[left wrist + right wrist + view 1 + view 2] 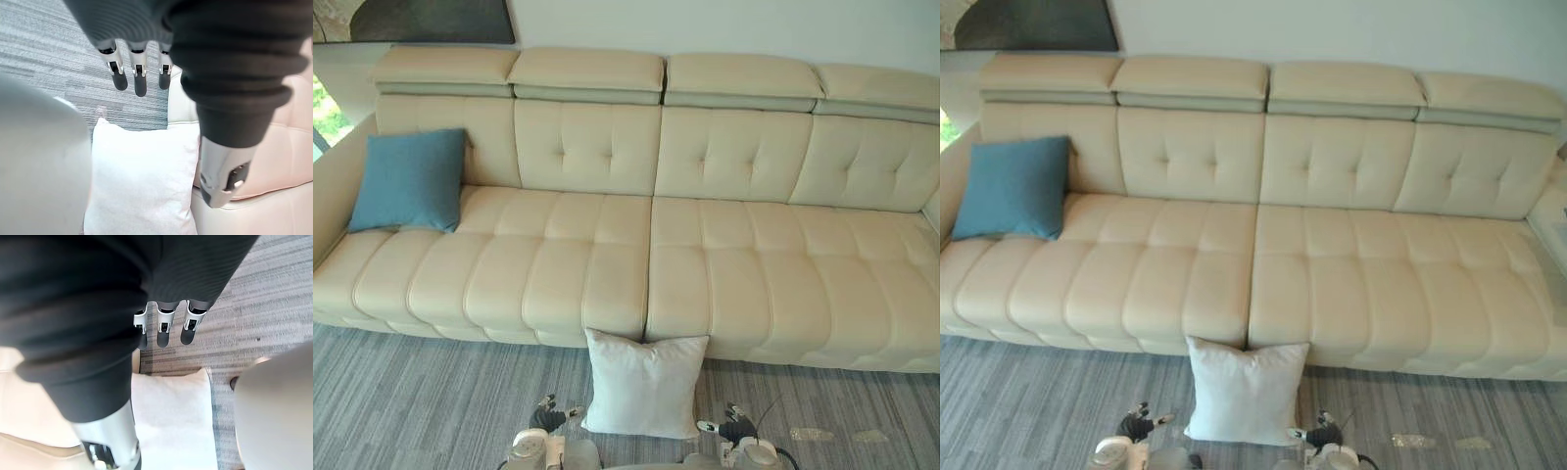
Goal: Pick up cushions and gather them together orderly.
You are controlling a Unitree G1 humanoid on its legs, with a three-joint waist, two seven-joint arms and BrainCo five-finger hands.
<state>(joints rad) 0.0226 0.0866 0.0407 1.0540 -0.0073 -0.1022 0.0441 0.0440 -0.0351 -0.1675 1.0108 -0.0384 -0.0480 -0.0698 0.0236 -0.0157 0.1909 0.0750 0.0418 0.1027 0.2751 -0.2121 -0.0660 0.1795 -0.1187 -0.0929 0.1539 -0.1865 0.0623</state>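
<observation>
A white cushion [644, 384] stands on the grey carpet, leaning against the front of the cream sofa [636, 255] near its middle seam. A blue cushion [409, 180] leans upright in the sofa's left corner. My left hand [549, 418] hangs low just left of the white cushion [142, 181], its fingers [140, 73] straight and holding nothing. My right hand [734, 426] hangs just right of the same cushion [173, 421], its fingers [164, 328] straight too. Neither hand touches the cushion.
The long sofa spans the whole width, with tufted backrests and padded headrests. Striped grey carpet [421, 401] lies in front of it. A pale mark [813, 434] shows on the carpet at the right. A dark picture [421, 20] hangs on the wall at upper left.
</observation>
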